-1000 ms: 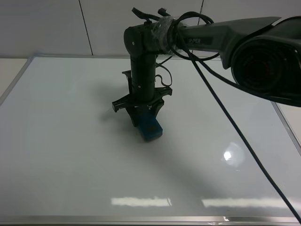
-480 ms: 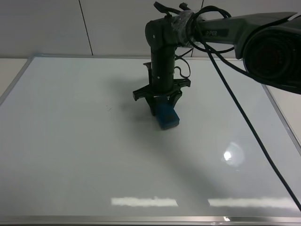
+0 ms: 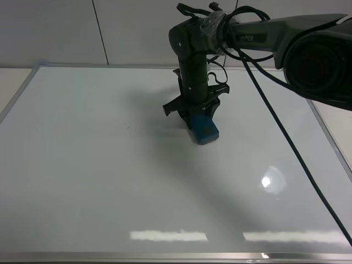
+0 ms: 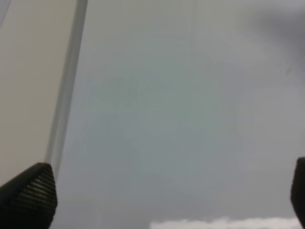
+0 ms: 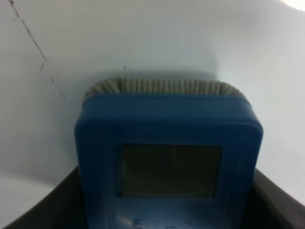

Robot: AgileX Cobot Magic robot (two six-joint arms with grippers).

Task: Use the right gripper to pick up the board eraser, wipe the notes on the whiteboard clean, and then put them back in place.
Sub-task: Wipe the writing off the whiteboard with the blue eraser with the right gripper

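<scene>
**Eraser gripped, down on the board**

You have the board eraser [image 3: 204,131] just right of centre in the upper half of the high view. Its lower end is down at the glossy whiteboard [image 3: 82,181]. In the right wrist view its grey ribbed felt seems to meet the white surface.

The right gripper [image 3: 197,117] points down at the board, its fingers closed tight on the eraser's two sides.

What shows of the notes [image 3: 126,126] is a tiny dark fleck left of centre, well apart from the eraser. A thin faint stroke also runs near the eraser's corner in the right wrist view.

A black cable [image 3: 286,159] trails from the arm toward the lower right.

Your left gripper [image 4: 164,195] hangs over the board beside its metal frame [image 4: 66,95], fingers spread wide and holding nothing.
</scene>
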